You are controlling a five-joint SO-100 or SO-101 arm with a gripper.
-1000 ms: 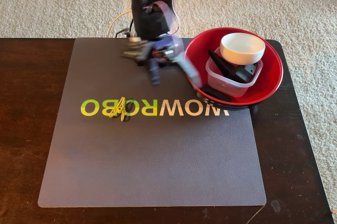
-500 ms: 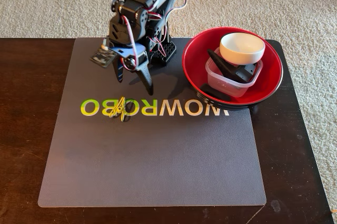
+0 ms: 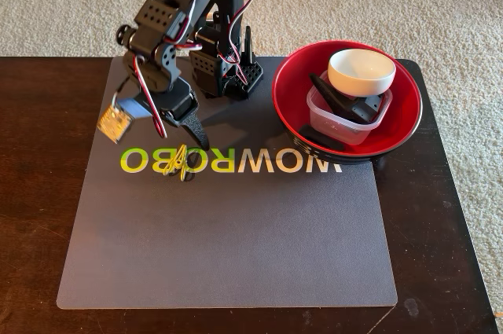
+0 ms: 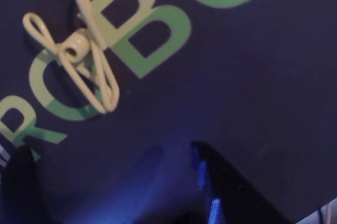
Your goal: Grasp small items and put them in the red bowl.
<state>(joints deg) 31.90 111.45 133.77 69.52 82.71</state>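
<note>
On the mat's lettering, left of the red bowl (image 3: pixel 405 126): yellow clip (image 3: pixel 180 163), lying flat, ungrasped. Gripper (image 3: pixel 187 131) spread, empty, poised just beyond it. Jaws should be lowered astride the coil, then closed squarely.

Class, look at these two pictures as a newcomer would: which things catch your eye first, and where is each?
The red bowl at the mat's right edge in the fixed view stands out, already holding a white bowl and a clear tub. A yellow clip lies alone on the mat's lettering. The gripper hangs open just above it.
</note>
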